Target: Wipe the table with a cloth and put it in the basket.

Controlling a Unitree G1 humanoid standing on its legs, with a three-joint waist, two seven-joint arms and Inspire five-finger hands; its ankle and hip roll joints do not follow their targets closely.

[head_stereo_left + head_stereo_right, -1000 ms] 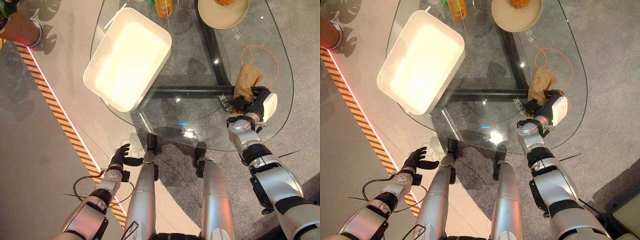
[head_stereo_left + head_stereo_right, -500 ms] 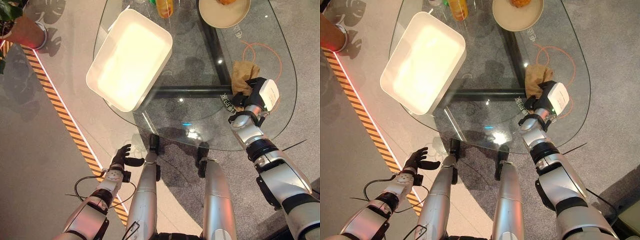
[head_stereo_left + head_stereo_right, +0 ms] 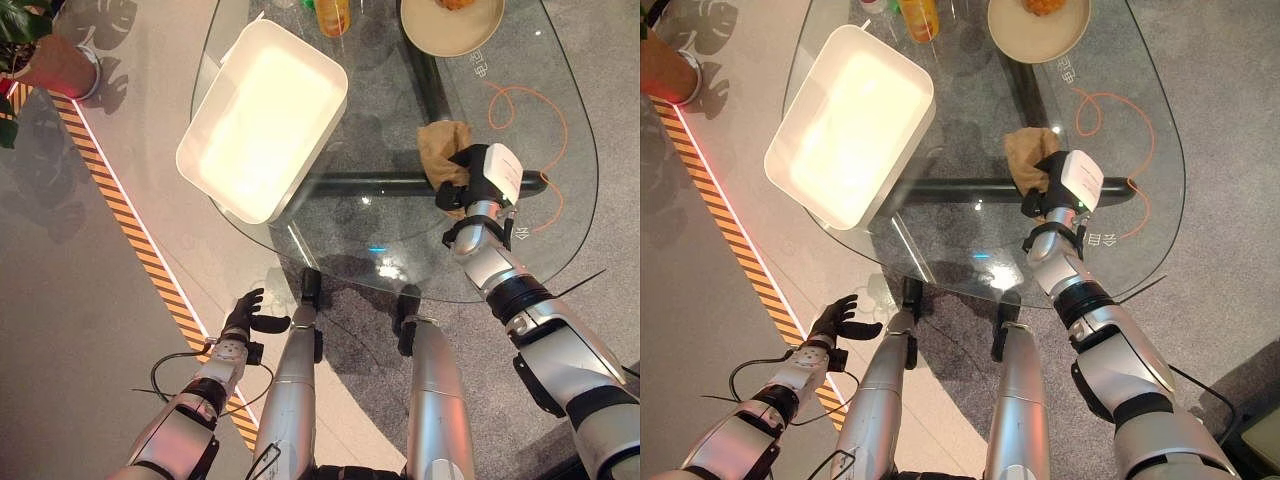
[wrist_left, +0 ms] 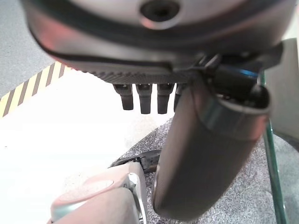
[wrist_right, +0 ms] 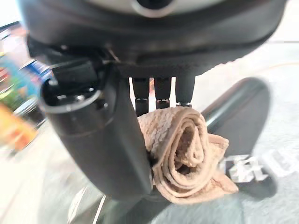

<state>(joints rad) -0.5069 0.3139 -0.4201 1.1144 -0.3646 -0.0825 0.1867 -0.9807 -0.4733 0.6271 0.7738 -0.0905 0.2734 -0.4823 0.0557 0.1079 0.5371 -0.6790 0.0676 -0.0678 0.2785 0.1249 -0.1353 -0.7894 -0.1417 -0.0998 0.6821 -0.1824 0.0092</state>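
your tan cloth (image 3: 441, 148) lies bunched on the glass table (image 3: 570, 200), right of centre, and your right hand (image 3: 478, 176) has its fingers and thumb curled round the cloth's near edge. the white basket (image 3: 264, 118) sits well to the left of it, at the table's left edge. a round plate (image 3: 452, 27) stands at the far side. your left hand (image 3: 243, 312) hangs low beside the table, fingers loosely spread, holding nothing.

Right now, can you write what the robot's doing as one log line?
step: wiping | right hand: shut on cloth, on table | left hand: open, idle below table | basket: no cloth
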